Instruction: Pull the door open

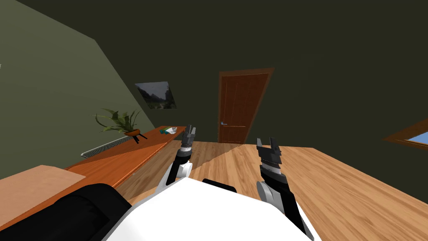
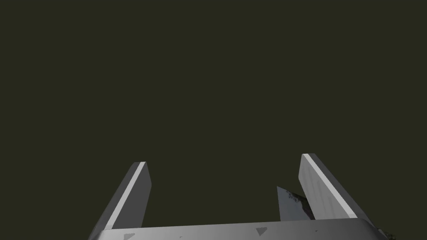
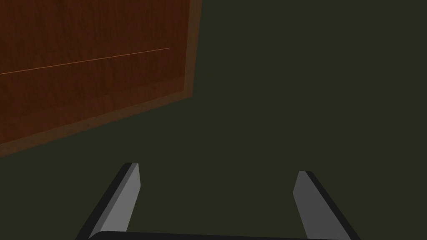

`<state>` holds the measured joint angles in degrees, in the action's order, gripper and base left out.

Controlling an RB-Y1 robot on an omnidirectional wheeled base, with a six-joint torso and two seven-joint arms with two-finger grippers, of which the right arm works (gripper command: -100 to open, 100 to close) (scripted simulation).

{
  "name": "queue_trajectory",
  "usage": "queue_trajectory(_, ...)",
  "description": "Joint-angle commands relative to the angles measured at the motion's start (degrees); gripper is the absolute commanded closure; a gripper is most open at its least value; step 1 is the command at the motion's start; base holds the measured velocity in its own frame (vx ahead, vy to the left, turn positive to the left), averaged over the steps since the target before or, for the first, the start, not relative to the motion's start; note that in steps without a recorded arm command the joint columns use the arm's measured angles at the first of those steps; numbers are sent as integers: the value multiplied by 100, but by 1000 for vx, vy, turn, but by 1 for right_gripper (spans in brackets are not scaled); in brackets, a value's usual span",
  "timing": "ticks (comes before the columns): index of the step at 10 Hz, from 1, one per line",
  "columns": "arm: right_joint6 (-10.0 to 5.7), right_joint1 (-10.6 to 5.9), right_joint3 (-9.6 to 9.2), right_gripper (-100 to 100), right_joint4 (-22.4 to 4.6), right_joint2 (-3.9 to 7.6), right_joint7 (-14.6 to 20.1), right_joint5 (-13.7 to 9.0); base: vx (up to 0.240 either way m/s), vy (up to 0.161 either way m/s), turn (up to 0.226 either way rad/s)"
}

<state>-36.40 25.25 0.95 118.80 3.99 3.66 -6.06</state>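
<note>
Door (image 1: 240, 108): brown wood, flush in its brown frame in the far dark olive wall, ahead of us and well apart from both grippers. Handle (image 1: 224, 123): small and pale, on the door's left edge in the head view; we cannot make out its shape.

Other entries, left to right:

1. Black rounded object (image 1: 71, 209): close beside us, cut off by the picture's lower edge; we cannot tell what it is.
2. Long orange-brown counter (image 1: 125, 163): along the left wall, partly hidden by entry 1. It carries a potted plant (image 1: 121, 121) and, at its far end, green and white things (image 1: 169, 131) too small to name.
3. Framed picture (image 1: 156, 95): on the wall left of the door.
4. Our left gripper (image 1: 189, 133): raised just beside the counter's far end. In its wrist view the 2 fingers (image 2: 133, 191) stand wide apart, holding and touching nothing.
5. Wooden floor (image 1: 334, 180): an open run between us and the door.
6. Our right gripper (image 1: 266, 144): raised over the floor, fingers (image 3: 125, 196) spread, empty. Its wrist view catches 1 corner of the door, the rest cut off.
7. Window (image 1: 411, 140): far right, cut off by the edge.
</note>
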Motion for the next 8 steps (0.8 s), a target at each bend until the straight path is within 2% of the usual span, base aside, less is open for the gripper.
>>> queue_trajectory(1,-48,-96,37,-100,-248,48,31,-4,96,25,34)
queue_trajectory(8,-170,-454,80,-100,-1243,156,92,41,98,35,36)
